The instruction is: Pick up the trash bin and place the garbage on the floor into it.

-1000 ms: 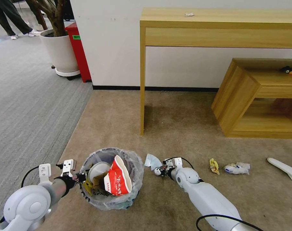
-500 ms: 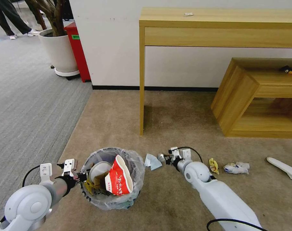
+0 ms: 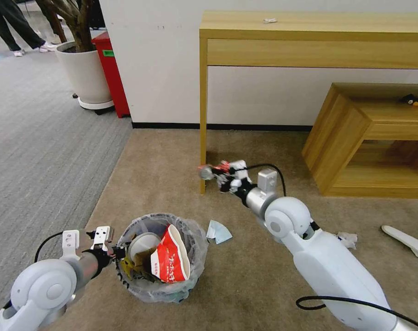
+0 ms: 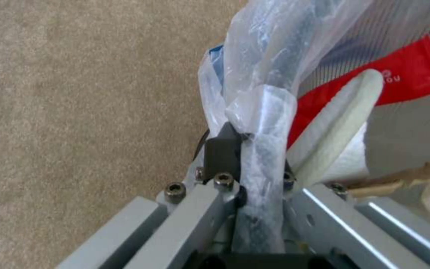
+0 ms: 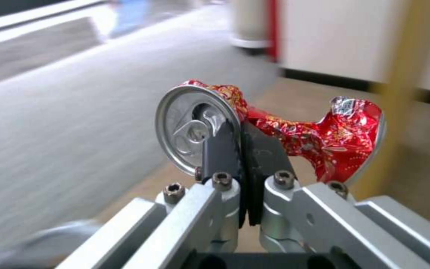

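Left gripper (image 3: pixel 117 253) pinched tight on the rim of the small round dark trash bin (image 3: pixel 160 289), lined with a crinkled clear plastic bag — the left wrist view shows the bag-wrapped rim clamped between the pads. Bin sits low at the robot's left, already loaded: a red-and-white paper cup (image 3: pixel 170 261), a white slipper sole (image 4: pixel 334 123), a cardboard scrap.

Right gripper (image 3: pixel 218 172) raised above the floor near the table leg, pressed shut on a crushed red aluminium can (image 5: pixel 274 127). By my reading the can is picked but not yet dropped in.

Left to collect, as far as visible: a pale blue-white packet (image 3: pixel 218 232) just beside the bin, crumpled white paper (image 3: pixel 348 237) by the right arm, a white slipper (image 3: pixel 409 240) at the far right.

Floor (image 3: pixel 254 276): beige short-pile carpet, meeting grey striped carpet on the left. Light wooden table (image 3: pixel 310 27) against a white wall; low wooden shelf unit (image 3: pixel 356 133) beside it.
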